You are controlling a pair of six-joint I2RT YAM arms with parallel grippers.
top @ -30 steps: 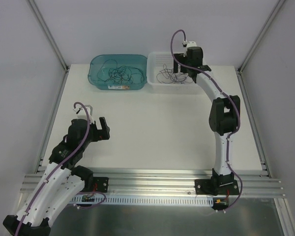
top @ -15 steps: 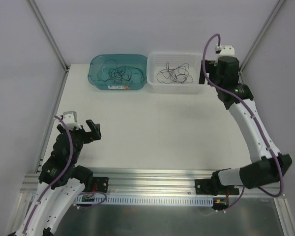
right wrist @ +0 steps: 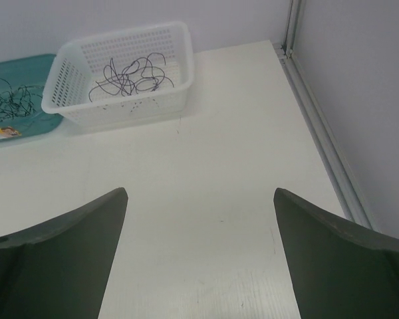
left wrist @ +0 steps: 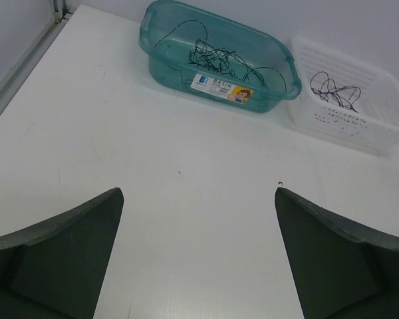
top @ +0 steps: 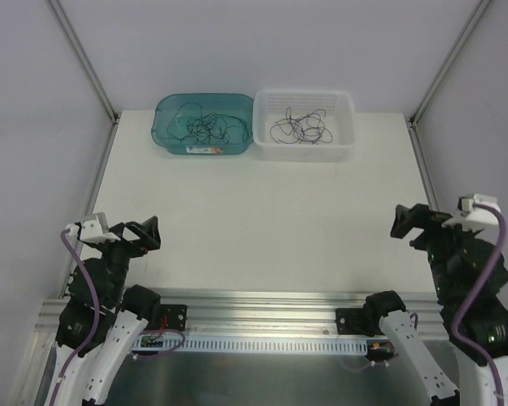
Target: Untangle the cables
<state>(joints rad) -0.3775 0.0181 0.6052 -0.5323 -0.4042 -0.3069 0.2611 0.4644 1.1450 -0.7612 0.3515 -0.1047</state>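
Top external view is showing left gripper (top: pixel 146 233) and right gripper (top: pixel 404 222) gaping empty; pinching one outlying loop of the cables (top: pixel 205 127) is looking wisest.

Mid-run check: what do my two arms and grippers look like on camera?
The left arm and right arm have white links with black joints and a purple cable along each. The left gripper and right gripper are black, with broad wedge-shaped fingers.
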